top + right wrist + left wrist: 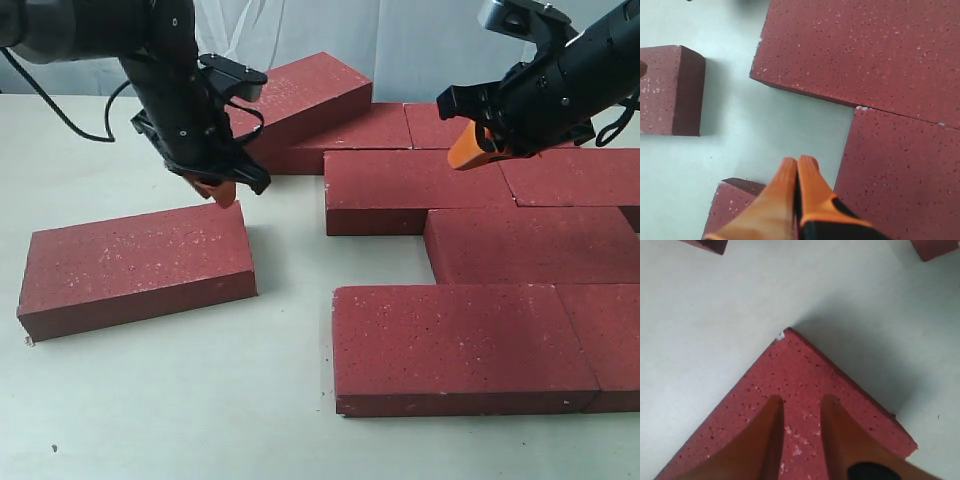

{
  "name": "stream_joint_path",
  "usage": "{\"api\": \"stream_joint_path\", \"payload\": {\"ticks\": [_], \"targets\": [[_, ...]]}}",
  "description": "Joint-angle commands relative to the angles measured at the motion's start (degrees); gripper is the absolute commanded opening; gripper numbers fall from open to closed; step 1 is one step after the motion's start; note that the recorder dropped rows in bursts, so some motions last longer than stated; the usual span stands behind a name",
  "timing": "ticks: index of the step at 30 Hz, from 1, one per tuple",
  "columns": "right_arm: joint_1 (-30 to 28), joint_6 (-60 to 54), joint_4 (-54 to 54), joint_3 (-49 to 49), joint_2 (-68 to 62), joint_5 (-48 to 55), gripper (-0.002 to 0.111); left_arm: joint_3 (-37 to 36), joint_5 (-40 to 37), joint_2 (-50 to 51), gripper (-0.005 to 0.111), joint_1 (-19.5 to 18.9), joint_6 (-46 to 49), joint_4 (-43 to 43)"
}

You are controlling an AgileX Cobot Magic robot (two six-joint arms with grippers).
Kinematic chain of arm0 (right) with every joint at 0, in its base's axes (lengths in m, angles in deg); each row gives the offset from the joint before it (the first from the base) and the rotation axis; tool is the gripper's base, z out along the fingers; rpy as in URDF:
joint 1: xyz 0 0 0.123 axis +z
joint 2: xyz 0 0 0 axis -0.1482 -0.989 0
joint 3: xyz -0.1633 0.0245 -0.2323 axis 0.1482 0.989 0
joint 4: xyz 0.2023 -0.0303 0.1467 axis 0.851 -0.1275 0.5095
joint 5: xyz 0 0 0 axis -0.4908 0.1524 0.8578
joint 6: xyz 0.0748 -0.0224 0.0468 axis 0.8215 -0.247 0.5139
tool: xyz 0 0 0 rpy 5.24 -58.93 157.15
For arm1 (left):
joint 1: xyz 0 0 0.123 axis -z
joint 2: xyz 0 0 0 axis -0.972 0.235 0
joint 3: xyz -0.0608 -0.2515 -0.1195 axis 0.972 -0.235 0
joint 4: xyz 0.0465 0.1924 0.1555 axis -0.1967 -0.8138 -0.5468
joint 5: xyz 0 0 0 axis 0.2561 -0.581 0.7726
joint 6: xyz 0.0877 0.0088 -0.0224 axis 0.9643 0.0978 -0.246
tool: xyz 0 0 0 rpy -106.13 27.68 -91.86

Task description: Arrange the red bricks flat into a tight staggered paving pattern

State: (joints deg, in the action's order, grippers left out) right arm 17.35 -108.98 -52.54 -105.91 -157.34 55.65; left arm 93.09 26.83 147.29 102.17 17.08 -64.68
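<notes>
- While the left pincer (224,195) hangs over the far corner of the lone red brick (135,265) on the desk (150,400), its fingers (765,440) stand narrowly apart, gripping nothing.
- Right pincer (462,155): closed tight, empty, above the paved red bricks (480,250).
- Tilted brick (310,90) leans on the back row.

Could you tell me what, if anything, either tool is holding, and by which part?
Nothing is held: the left tool stands open above a corner of the loose brick, and the right tool is shut empty.
</notes>
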Motion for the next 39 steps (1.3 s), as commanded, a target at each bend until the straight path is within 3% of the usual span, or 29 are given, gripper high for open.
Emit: {"api": "stream_joint_path", "payload": {"ticks": [1, 9, 13, 24, 31, 39], "targets": [[-0.2, -0.3, -0.3, -0.1, 0.4, -0.3, -0.001, -2.2, 4.8, 0.1, 0.026, 0.5, -0.9, -0.8], [-0.2, -0.3, -0.4, -0.1, 0.4, 0.1, -0.001, -6.9, 9.0, 0.1, 0.027, 0.5, -0.2, -2.6], [-0.2, -0.3, -0.4, -0.1, 0.4, 0.9, -0.001, -8.2, 8.8, 0.1, 0.026, 0.6, 6.2, -0.9], [-0.2, -0.3, -0.4, -0.1, 0.4, 3.3, -0.001, -11.9, 6.8, 0.1, 0.026, 0.6, 23.0, 14.8], [-0.2, -0.3, -0.5, -0.1, 0.4, 3.5, -0.001, -11.9, 7.1, 0.0, 0.026, 0.6, 29.2, 13.0], [-0.2, -0.4, -0.5, -0.1, 0.4, 3.3, -0.001, -9.6, 6.1, -5.1, 0.026, 0.6, 28.5, 9.2]]}}
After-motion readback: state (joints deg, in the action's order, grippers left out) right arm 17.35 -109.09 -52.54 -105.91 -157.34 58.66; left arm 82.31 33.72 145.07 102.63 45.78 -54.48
